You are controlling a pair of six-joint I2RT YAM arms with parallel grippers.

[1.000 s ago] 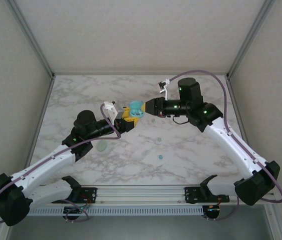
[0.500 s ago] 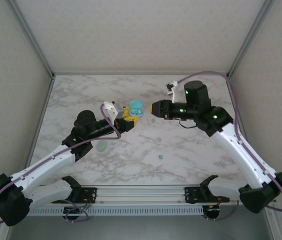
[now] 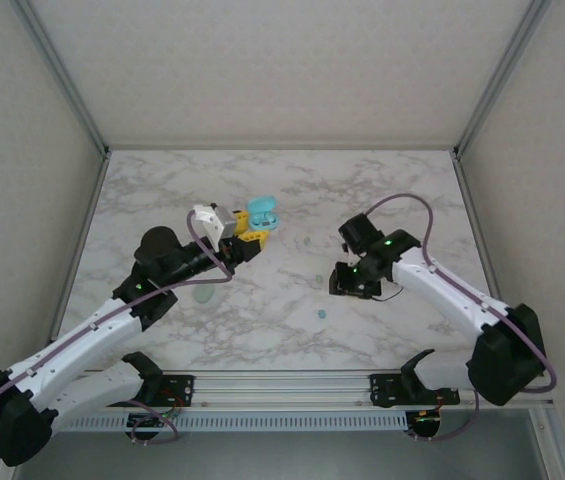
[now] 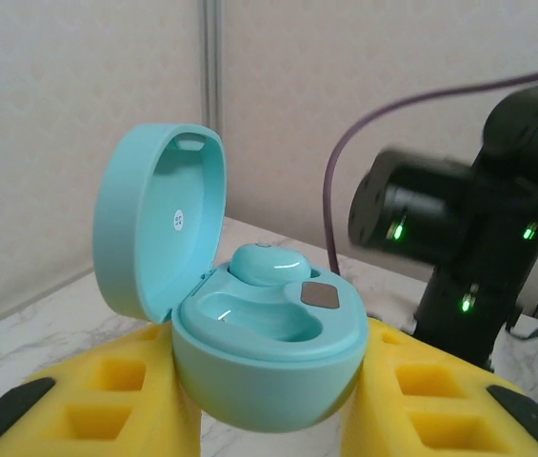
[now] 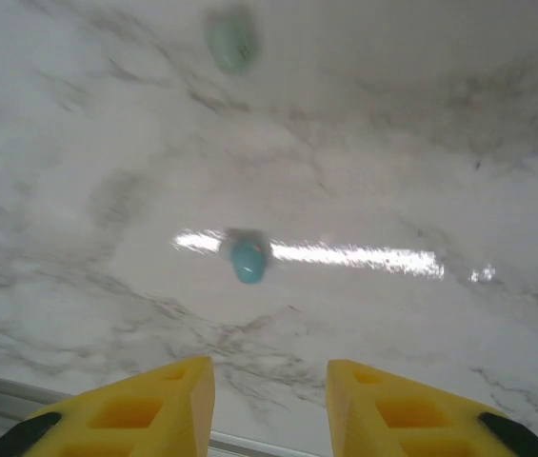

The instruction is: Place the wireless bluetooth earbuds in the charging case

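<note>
My left gripper [image 3: 249,238] is shut on the open teal charging case [image 3: 261,213] and holds it above the table's middle left. In the left wrist view the yellow fingers [image 4: 107,390] clamp the case [image 4: 269,352] on both sides. Its lid [image 4: 159,219] stands up at the left. One teal earbud [image 4: 269,263] sits in the far slot, and the near slot [image 4: 254,319] is bare. My right gripper [image 3: 345,286] hangs low over the table, open with nothing between its fingers [image 5: 270,405]. A loose teal earbud [image 5: 247,259] lies on the marble just ahead of it [image 3: 321,314].
A paler oval thing [image 3: 204,293] lies on the marble beside my left forearm, and a blurred pale oval [image 5: 231,38] shows farther off in the right wrist view. The metal rail [image 3: 282,385] runs along the table's near edge. Frame posts stand at the far corners.
My right gripper left the case, swung down and toward the near side, and its jaws widened. My left gripper shifted slightly left with the case still in it.
</note>
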